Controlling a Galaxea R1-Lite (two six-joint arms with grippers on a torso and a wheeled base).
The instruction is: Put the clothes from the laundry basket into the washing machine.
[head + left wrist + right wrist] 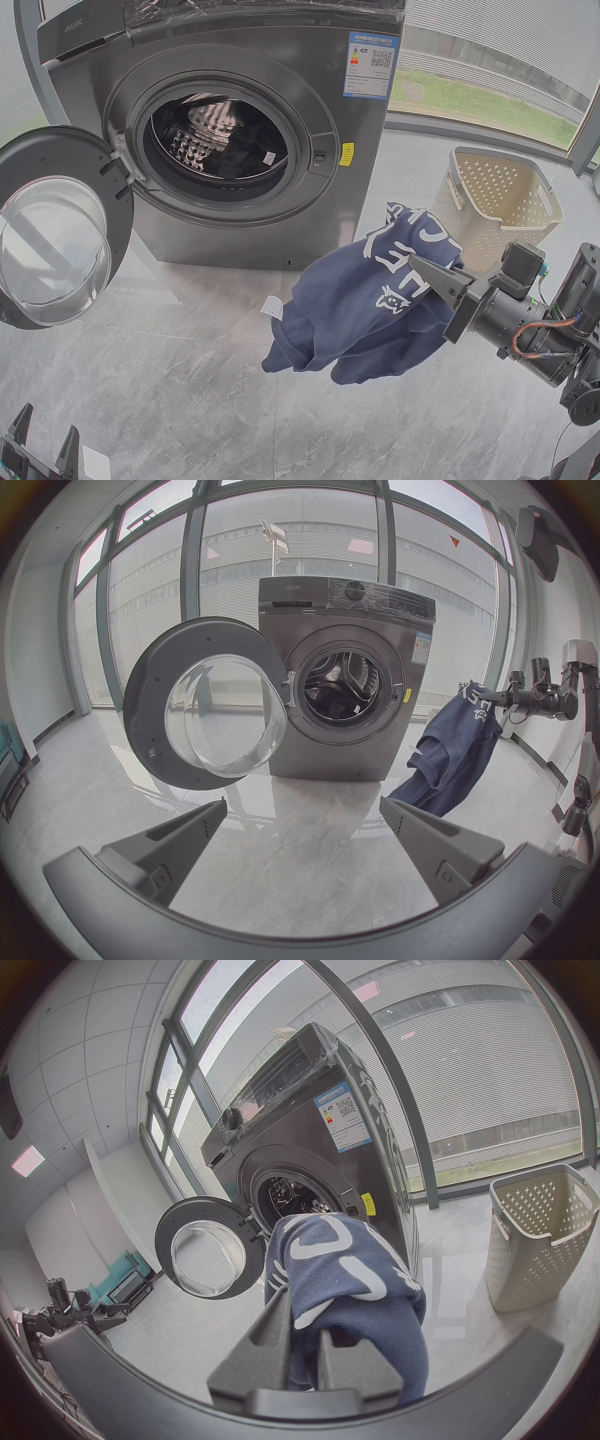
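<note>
My right gripper (425, 272) is shut on a navy garment with white print (362, 294), which hangs above the floor to the right of the washing machine (237, 144). In the right wrist view the cloth (350, 1285) drapes over the gripper (306, 1322). The machine's round door (56, 225) is swung open to the left, and dark clothing (240, 159) lies in the drum. The cream laundry basket (475, 237) stands on the floor behind the right arm. My left gripper (44, 437) sits low at the near left, open with nothing in it (300, 830).
Grey tiled floor (187, 375) stretches between me and the machine. A glass wall (500, 75) runs behind the basket. The open door juts out over the floor on the left.
</note>
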